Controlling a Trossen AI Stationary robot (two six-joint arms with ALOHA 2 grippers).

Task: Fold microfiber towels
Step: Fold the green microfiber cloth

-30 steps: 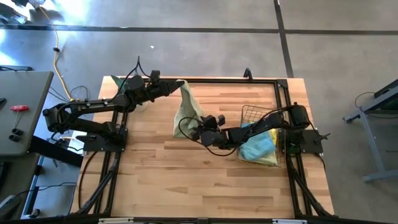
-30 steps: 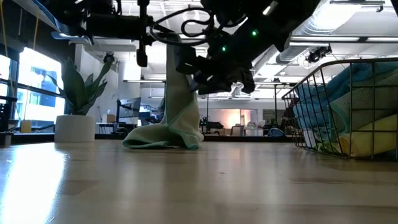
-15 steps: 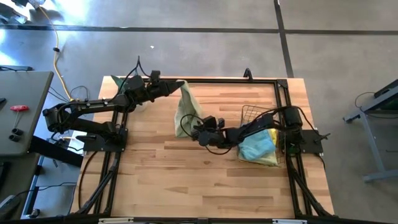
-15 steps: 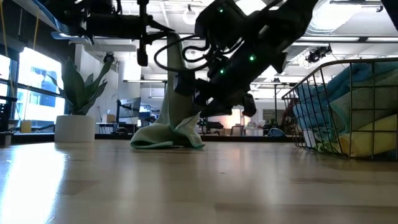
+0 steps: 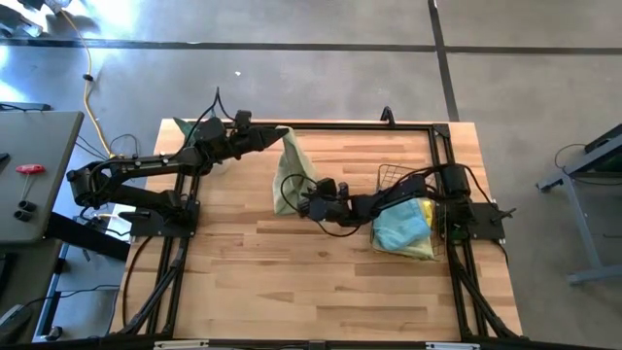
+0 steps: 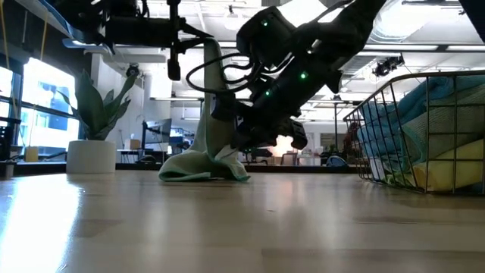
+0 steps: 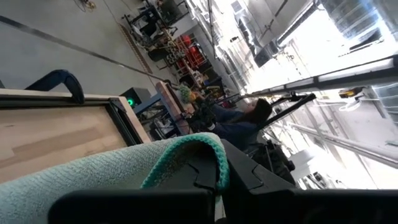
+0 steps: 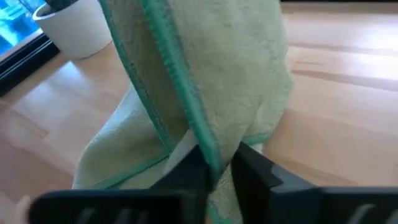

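The right gripper (image 8: 217,167) had been moved down to the hanging green towel (image 5: 289,171) and pinched onto its edge. Its corner was held up by the shut left gripper (image 5: 279,133), so spreading could start.

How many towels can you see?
3 that I can tell apart. A green towel hangs from the left gripper, and the right gripper pinches its edge. A blue towel and a yellow towel sit in the basket; more may hide underneath.
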